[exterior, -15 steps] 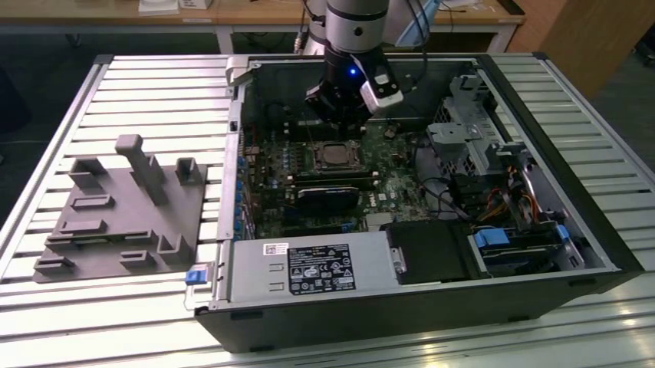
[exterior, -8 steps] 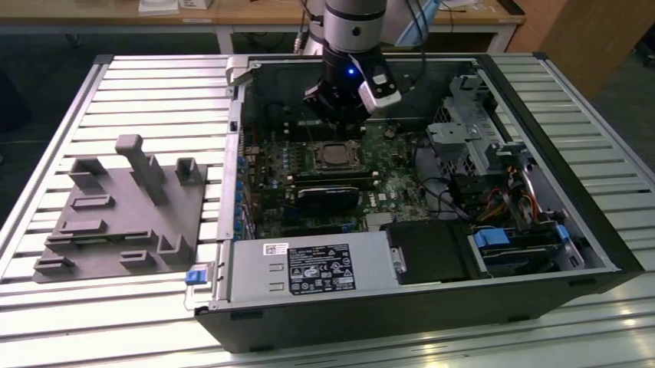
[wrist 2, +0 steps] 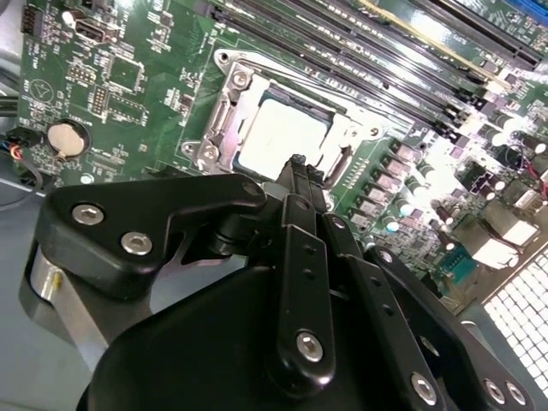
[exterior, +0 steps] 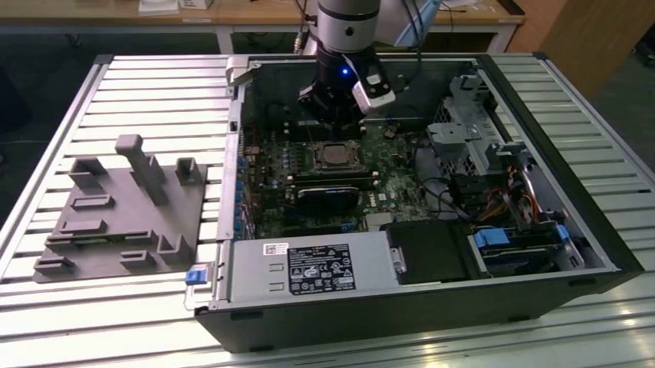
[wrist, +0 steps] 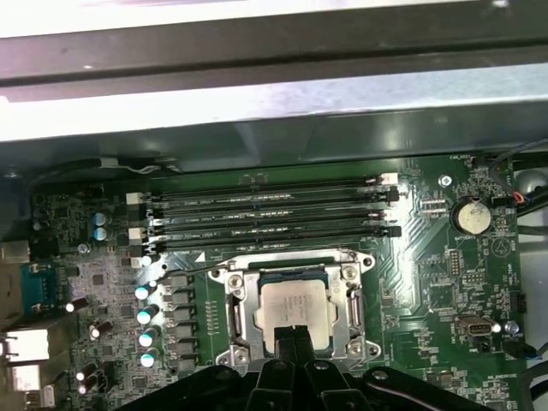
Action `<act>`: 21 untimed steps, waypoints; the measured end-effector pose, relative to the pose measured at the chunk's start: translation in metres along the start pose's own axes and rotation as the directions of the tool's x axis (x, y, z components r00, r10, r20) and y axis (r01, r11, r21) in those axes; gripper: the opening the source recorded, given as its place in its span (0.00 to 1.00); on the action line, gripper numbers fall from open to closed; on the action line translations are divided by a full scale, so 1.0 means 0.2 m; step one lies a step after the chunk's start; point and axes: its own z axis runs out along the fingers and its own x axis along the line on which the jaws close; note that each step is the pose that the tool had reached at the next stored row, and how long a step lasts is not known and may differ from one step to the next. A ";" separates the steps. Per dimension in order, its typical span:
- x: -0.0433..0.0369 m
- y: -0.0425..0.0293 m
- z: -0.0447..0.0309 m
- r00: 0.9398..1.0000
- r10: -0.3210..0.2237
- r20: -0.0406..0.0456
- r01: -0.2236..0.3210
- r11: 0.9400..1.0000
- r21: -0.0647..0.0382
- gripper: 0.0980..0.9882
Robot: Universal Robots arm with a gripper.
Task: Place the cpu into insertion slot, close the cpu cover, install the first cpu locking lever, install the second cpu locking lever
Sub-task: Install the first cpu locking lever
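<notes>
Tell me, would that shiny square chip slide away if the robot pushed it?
Probably not: the cpu sits flat inside the cpu cover, whose metal frame likely pins it. It looks stiff and thin, so it shouldn't bend or roll.

We see a slatted metal desk (exterior: 153,84), its silver ribs running side to side across the exterior view. There's bright glare on the front slats, while the back ones look duller and greyer. A dark rail edges it on the exterior view's right. Behind it stands a wooden-topped desk (exterior: 256,17) on white legs (exterior: 221,37), with deep shadow underneath. A wooden panel (exterior: 588,38) is at the exterior view's upper right. The floor (exterior: 627,100) below that panel is dark grey.
</notes>
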 end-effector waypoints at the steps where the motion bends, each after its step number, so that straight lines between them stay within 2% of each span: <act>1: 0.005 -0.001 0.000 1.000 0.000 0.000 0.000 1.000 0.000 0.01; 21: 0.087 -0.009 0.000 1.000 0.000 0.000 0.000 1.000 0.000 0.01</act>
